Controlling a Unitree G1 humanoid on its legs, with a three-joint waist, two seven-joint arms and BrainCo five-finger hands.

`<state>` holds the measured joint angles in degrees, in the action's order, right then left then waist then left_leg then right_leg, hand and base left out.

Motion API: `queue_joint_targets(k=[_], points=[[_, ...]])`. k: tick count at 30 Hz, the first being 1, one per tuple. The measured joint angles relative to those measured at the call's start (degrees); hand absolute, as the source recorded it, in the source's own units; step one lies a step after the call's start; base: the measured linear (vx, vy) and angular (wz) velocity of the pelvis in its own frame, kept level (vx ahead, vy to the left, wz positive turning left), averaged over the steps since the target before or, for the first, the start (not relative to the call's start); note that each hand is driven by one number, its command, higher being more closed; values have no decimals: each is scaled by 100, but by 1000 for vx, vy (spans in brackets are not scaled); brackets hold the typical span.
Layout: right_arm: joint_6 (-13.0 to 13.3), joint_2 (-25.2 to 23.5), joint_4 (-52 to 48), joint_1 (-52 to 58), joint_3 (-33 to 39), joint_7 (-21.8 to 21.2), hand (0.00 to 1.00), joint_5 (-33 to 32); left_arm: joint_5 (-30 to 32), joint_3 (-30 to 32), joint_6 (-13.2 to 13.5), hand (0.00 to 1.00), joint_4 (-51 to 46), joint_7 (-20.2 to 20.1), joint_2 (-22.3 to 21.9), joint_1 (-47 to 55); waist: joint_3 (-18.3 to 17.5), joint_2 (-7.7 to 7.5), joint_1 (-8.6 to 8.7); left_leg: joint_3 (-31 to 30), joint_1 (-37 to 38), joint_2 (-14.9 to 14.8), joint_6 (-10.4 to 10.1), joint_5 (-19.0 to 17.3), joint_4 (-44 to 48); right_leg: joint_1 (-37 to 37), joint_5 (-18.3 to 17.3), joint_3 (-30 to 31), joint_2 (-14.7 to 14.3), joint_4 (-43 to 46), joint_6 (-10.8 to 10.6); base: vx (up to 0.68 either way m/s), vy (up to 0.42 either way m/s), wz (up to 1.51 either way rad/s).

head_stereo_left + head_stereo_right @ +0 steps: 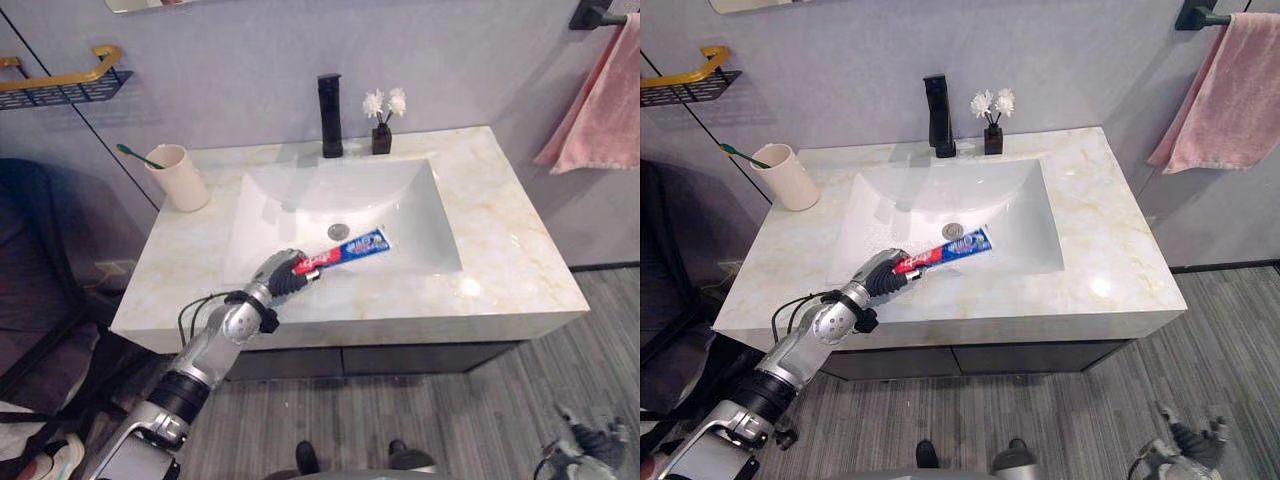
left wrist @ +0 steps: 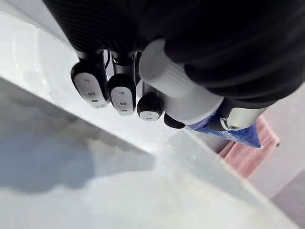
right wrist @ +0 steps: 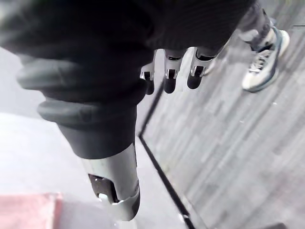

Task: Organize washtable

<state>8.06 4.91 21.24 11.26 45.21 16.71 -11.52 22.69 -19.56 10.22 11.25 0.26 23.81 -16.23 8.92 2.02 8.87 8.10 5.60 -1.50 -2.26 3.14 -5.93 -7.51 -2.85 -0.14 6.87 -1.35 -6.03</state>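
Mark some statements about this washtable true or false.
The left hand grips the toothpaste tube. True.
The toothbrush lies in the sink. False: it stands in the cup.
The flower vase stands beside the faucet. True.
The right hand holds the towel. False: it hangs empty near the floor; the towel hangs on the wall bar.

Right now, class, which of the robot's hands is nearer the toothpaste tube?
Left. The left hand grips the toothpaste tube by its red end over the sink; the right hand hangs open low by the floor, far from it.
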Motion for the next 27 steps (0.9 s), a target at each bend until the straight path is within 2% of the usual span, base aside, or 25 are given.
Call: queue_joint_targets(k=[3,5,6,7,9,11,13,15,17,19,22,23,27], points=[[-32,41,-1122,-106,144,225,0,51,-173,22,13,100,-345,5,-110,72,-20,-25,-31,10,2,-1,6,2,0,26,1,18,-9,39,-4,-40,-10,-6],[27,283,-1892,-349,107,231,0,85,-193,112,34,100,-512,6,-198,166,-78,-55,-37,34,-13,-10,8,4,2,78,2,48,-20,87,-5,-31,-10,-5],[102,556,-2228,-527,-4,210,0,72,-211,191,34,100,-522,6,-241,166,-95,-79,-41,31,-14,-13,8,5,3,85,3,48,-25,101,-6,0,0,0],[186,690,-2347,-605,-81,189,0,59,-241,230,33,100,-524,6,-245,166,-103,-90,-41,29,-15,-15,8,5,3,87,4,48,-28,103,-7,0,0,0],[488,1278,-2928,-993,-450,66,0,-62,-378,402,24,100,-701,5,-238,190,-164,-141,-78,20,-55,-20,8,6,17,129,12,45,-53,114,-10,0,0,0],[873,1753,-3268,-1377,-907,-263,0,-553,-634,461,27,100,-1036,8,-238,190,-221,-184,-175,12,-111,-33,13,30,35,185,39,41,-79,108,-20,0,0,0],[1091,2097,-3452,-1838,-1515,-583,0,-1034,-821,458,50,100,-1301,9,-242,190,-269,-218,-212,-18,-111,-33,12,50,37,172,40,15,-83,111,-20,-6,-22,5],[1191,2209,-3540,-2283,-2135,-785,0,-1264,-936,445,103,100,-1461,30,-243,186,-328,-216,-247,-24,-113,-30,15,53,38,171,40,9,-81,115,-21,-1,-6,2],[1195,2203,-3580,-2615,-2884,-963,0,-1524,-987,369,163,100,-1620,109,-285,159,-372,-214,-346,-46,-113,-23,28,63,38,163,40,-21,-74,131,-21,-9,-7,9],[1174,2095,-3576,-2796,-3421,-1028,0,-1736,-1090,334,182,100,-1643,163,-320,146,-373,-214,-370,-131,-124,-9,36,88,38,140,40,-124,-67,151,-21,-27,-12,20],[1126,1698,-3535,-3036,-4279,-1070,0,-1884,-1119,183,157,100,-1643,323,-341,81,-373,-213,-499,-176,-127,0,48,128,36,142,39,-166,-61,194,-22,-49,-8,10],[1076,1553,-3386,-3152,-4651,-1084,0,-1942,-1140,103,155,100,-1643,371,-351,13,-373,-213,-521,-210,-130,11,55,152,33,137,38,-200,-52,213,-21,-47,-3,10],[762,1187,-2958,-3335,-5315,-1201,0,-2035,-1141,-46,150,100,-1643,467,-510,-290,-373,-213,-600,-327,-178,52,72,217,-1,143,37,-310,-17,243,-20,-84,2,17]])
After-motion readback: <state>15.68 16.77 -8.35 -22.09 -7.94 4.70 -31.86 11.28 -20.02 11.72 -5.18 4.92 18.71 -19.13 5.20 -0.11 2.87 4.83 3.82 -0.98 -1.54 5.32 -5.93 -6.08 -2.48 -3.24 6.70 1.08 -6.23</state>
